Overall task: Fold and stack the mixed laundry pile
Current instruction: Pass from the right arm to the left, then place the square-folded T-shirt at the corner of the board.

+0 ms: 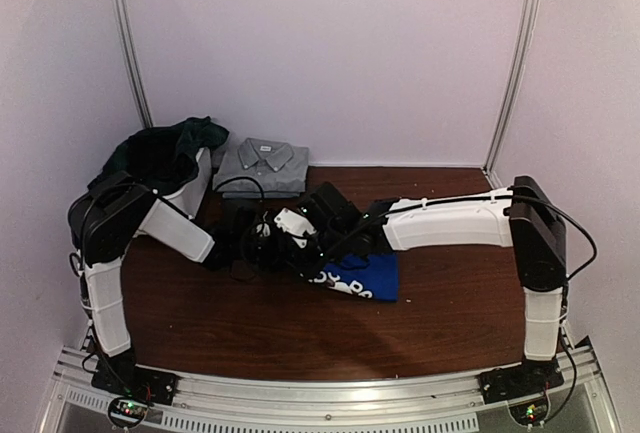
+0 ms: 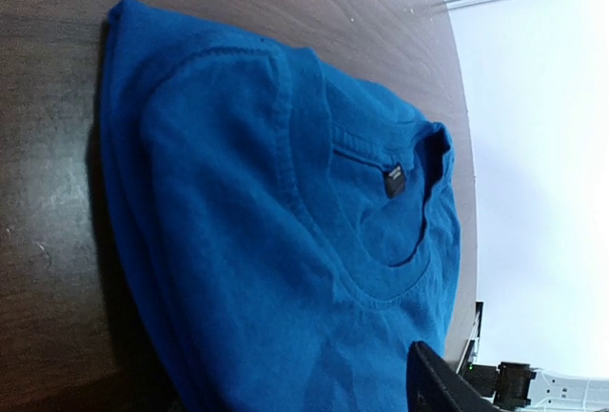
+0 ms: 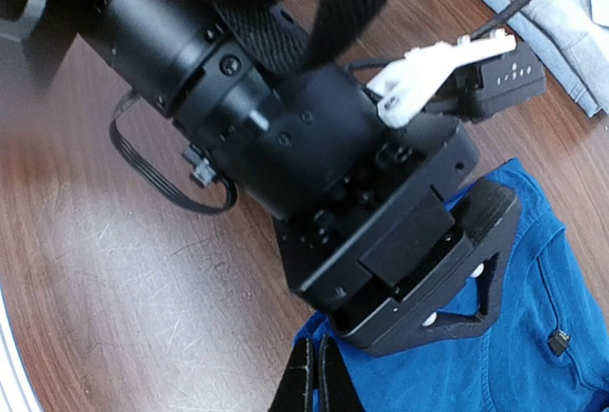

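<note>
The royal-blue T-shirt (image 1: 366,279) lies folded on the brown table, just right of centre. In the left wrist view its round collar and small neck label (image 2: 394,180) show on the blue T-shirt (image 2: 247,222). My left gripper (image 1: 323,257) hangs over the shirt, jaws spread; only one dark finger (image 2: 436,385) shows, at the frame's lower right. My right gripper (image 3: 319,376) is shut, its tips on the near corner of the blue T-shirt (image 3: 533,336), right beside the left gripper's body. Whether it pinches cloth does not show. More of the laundry pile, dark green cloth (image 1: 165,148), fills the basket.
A white basket (image 1: 196,189) stands at the back left. A folded grey collared shirt (image 1: 262,163) lies beside it at the back edge. Both arms crowd the table's middle, with a loose black cable (image 3: 157,172) near the left wrist.
</note>
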Controlling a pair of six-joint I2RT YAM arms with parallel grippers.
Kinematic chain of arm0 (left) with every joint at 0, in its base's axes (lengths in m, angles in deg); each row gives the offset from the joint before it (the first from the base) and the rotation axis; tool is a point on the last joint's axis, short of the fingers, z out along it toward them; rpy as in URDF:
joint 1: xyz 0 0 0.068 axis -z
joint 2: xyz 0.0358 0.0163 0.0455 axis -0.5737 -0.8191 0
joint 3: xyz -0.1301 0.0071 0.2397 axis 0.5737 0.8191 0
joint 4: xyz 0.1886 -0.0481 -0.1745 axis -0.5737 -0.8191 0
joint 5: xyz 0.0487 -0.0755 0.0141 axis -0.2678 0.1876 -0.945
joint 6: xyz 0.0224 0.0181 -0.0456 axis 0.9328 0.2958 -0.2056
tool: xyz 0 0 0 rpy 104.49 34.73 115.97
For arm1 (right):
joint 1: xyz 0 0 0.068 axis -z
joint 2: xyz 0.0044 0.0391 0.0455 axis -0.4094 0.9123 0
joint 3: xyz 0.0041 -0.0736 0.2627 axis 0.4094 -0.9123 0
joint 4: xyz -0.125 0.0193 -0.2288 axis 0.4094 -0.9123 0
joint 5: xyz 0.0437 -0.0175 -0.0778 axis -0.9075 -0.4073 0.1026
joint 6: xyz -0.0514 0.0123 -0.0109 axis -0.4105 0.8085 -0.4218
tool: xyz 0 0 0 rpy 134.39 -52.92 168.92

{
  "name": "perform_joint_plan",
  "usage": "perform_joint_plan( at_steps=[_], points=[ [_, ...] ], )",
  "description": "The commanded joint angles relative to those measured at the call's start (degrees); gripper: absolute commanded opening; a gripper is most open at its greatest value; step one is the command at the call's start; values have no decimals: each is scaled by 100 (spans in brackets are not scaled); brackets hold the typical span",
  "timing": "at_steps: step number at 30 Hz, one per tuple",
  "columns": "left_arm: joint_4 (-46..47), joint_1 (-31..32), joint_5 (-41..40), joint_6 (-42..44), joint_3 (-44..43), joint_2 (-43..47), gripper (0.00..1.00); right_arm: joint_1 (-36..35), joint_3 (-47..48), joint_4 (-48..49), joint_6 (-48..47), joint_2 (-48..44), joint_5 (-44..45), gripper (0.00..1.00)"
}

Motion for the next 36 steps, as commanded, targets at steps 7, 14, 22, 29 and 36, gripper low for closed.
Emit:
perform_joint_plan(
  at_steps=[7,14,22,29,36],
  points=[
    [-627,60,19,429,-686,-272,7,1,12,140,301,-120,-23,1],
    [-3826,207,-1049,2735,-2867,-763,0,538,-1120,229,995,-1294,104,43],
    [-5237,207,-1880,4245,-5188,-1831,0,1859,-2820,341,1435,-3396,-75,70],
    [-6078,182,-2518,5000,-7782,-3075,0,2514,-3455,85,1374,-4187,-186,69],
    [-6084,-83,-2833,5114,-8684,-3351,0,2637,-3693,201,1434,-4220,-364,66]
  ],
)
